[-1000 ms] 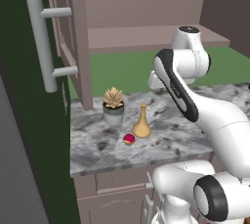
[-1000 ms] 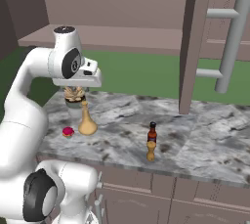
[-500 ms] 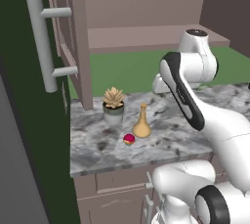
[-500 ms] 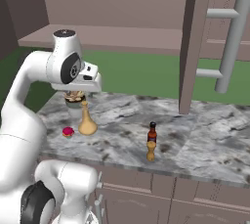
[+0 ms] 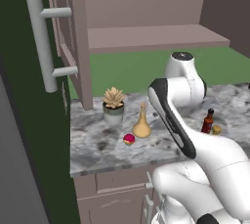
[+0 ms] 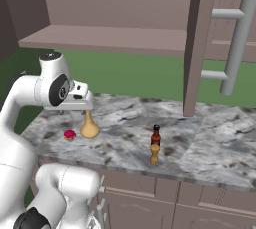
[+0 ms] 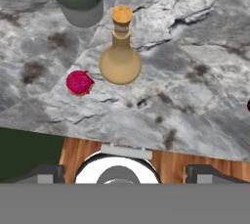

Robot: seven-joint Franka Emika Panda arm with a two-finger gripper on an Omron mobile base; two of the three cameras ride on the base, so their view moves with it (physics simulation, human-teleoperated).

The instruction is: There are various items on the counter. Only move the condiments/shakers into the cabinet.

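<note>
The claw has spread apart above the tan flask bottle, near the counter edge.

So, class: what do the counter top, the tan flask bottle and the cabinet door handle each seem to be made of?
Counter top: polished stone, probably marble, by its grey-white veining.
Tan flask bottle: probably clear glass, see-through at the neck, with tan contents.
Door handle: probably brushed metal, a plain grey bar with soft shading.
</note>
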